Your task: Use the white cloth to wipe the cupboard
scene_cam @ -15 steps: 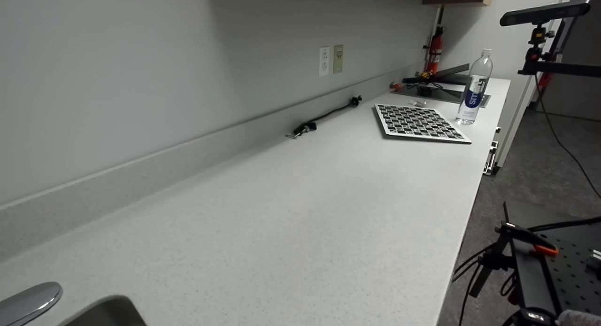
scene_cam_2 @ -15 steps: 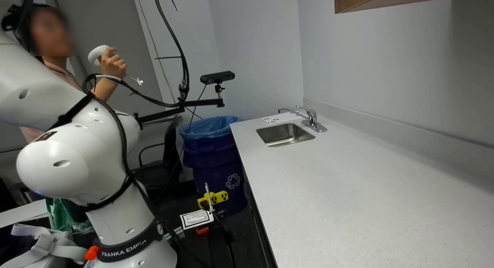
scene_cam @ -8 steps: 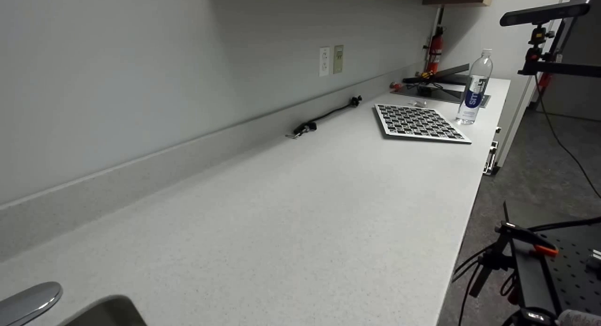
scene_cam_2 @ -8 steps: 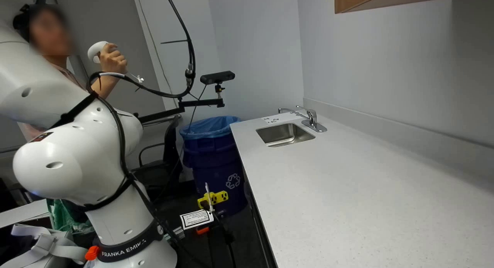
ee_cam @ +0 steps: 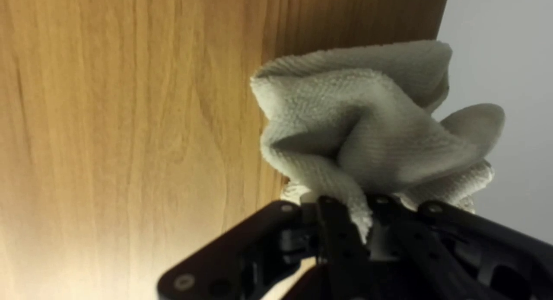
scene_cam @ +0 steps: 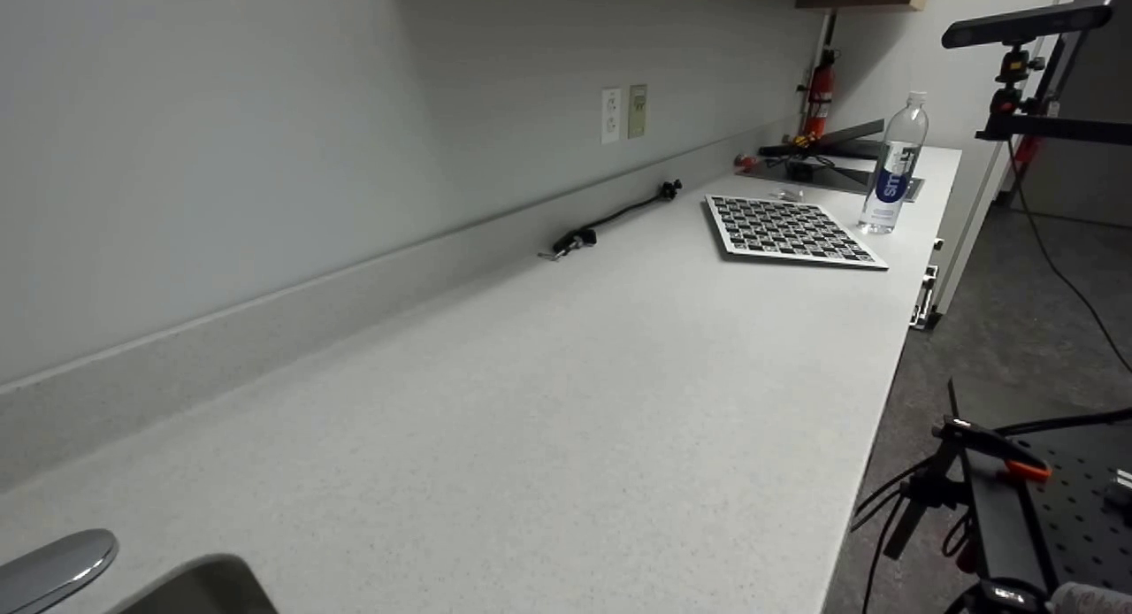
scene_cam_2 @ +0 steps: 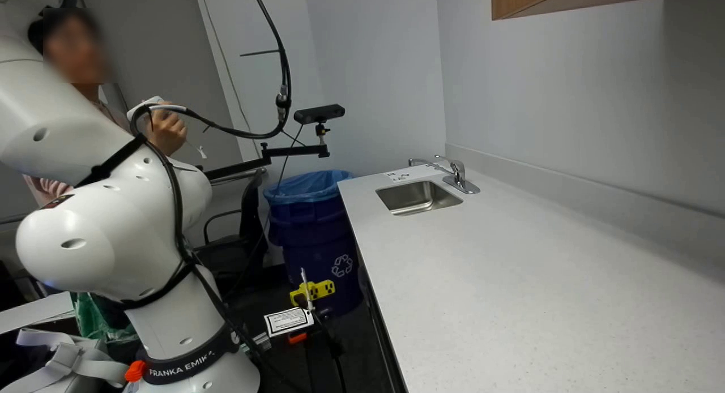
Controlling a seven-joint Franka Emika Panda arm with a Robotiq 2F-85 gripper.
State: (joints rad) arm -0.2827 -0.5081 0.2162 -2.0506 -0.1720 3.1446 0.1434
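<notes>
The tool (ee_cam: 356, 205) pinches the bunched cloth (ee_cam: 380, 133) at one edge of the cupboard (ee_cam: 129, 131), though contact is hard to tell, so wiping seems in hand and the next move likely calls for light pressure and a steady sweep across it.

In the wrist view, the cloth (ee_cam: 384, 131) between the jaws overlaps the cupboard's (ee_cam: 129, 118) edge.
</notes>
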